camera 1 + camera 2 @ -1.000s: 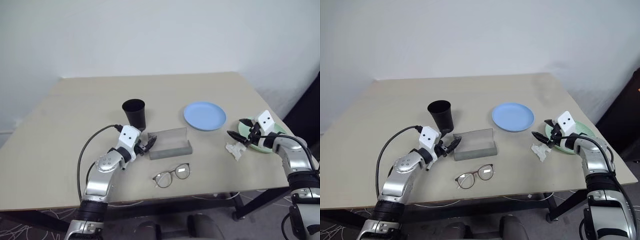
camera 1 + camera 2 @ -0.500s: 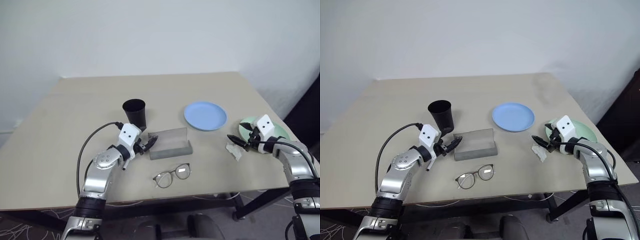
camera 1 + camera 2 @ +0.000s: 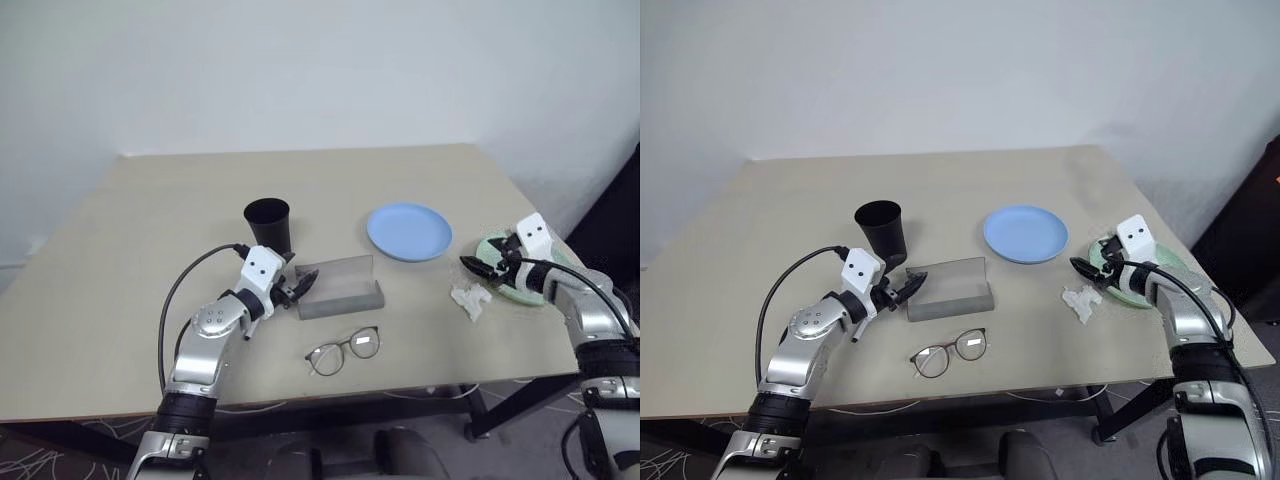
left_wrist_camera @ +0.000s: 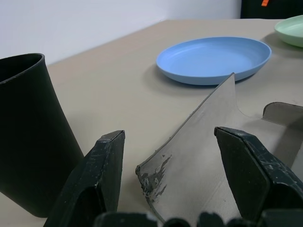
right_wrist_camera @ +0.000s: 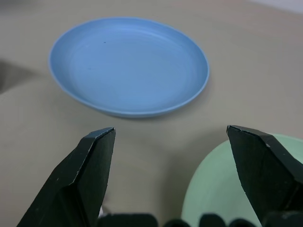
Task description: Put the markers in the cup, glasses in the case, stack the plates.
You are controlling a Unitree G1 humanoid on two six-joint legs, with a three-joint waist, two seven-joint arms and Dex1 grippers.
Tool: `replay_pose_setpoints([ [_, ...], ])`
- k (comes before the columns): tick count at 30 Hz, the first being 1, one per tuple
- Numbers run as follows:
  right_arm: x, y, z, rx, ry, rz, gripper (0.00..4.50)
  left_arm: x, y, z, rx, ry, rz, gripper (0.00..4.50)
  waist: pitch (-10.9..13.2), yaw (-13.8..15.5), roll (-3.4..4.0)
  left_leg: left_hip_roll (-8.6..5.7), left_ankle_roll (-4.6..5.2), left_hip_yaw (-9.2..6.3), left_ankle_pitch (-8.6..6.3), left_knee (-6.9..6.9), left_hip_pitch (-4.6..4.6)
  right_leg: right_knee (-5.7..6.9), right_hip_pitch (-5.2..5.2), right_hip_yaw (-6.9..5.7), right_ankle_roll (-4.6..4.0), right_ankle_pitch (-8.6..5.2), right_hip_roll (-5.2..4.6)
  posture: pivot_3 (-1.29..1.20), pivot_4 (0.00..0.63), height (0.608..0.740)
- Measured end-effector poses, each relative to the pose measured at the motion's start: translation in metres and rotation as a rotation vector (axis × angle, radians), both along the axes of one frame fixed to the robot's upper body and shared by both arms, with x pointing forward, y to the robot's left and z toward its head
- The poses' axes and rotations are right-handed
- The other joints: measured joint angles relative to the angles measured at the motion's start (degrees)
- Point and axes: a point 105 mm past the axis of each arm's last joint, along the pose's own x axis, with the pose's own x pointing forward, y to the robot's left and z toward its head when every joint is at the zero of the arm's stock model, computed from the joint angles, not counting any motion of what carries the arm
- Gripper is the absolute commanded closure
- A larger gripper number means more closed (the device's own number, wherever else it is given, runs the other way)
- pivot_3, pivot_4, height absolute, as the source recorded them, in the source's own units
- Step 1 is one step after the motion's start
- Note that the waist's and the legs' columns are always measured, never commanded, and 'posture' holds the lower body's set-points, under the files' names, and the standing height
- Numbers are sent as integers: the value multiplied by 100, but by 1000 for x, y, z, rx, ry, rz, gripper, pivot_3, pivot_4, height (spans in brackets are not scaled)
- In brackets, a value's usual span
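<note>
The black cup [image 3: 269, 226] stands upright left of centre. The grey case [image 3: 340, 291] lies just in front of it, with its lid [image 4: 203, 142] raised. My left gripper [image 3: 302, 285] is open at the case's left end, its fingers [image 4: 102, 170] on either side of the lid's corner and apart from it. The glasses [image 3: 343, 350] lie near the front edge. The blue plate [image 3: 409, 231] sits right of the case. My right gripper [image 3: 472, 266] is open and empty over the near-left rim of the green plate [image 5: 227, 189]. The markers are hidden.
A crumpled white tissue [image 3: 467, 299] lies on the beige table [image 3: 150, 230] just left of the green plate, below my right gripper. The table's right edge runs close behind the green plate.
My right gripper dipped toward the tissue, then drew back up toward the green plate with its wrist turned. The left arm and all objects stayed put.
</note>
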Motion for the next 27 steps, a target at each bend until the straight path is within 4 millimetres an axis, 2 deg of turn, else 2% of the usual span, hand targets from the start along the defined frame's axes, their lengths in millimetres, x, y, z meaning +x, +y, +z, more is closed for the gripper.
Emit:
replay_pose_setpoints([
  [4,7,-4,-11,1,80,-64,418,-2,-3,2,-11,0,-22,1322,0,0,0,-2,1,1,0,0,-3,-5,0,0,0,0,-1,0,0,732],
  [9,12,-13,-26,-18,178,-159,418,-7,-13,14,-52,-16,-93,1322,0,-2,2,-1,2,-1,1,-1,-2,-2,0,0,0,0,1,0,0,732],
  [14,12,-20,-38,-55,235,-210,418,-16,-26,18,-80,1,-183,1322,0,-3,2,-2,4,-1,2,-1,-2,-2,0,2,0,0,1,0,0,732],
  [19,14,-19,-40,-62,254,-215,418,-30,-39,18,-106,31,-278,1322,-1,-6,3,-2,4,-1,2,-2,0,0,0,4,0,0,2,0,0,732],
  [22,15,-18,-38,-86,252,-210,1005,-33,-42,17,-103,39,-296,1279,-1,-4,3,-2,4,-2,2,-1,0,1,1,4,0,0,2,0,0,732],
  [27,15,-18,-42,-107,263,-206,2726,-33,-41,17,-101,38,-292,1279,-1,-4,3,-3,5,-2,3,-1,-1,0,1,4,0,0,1,0,0,732],
])
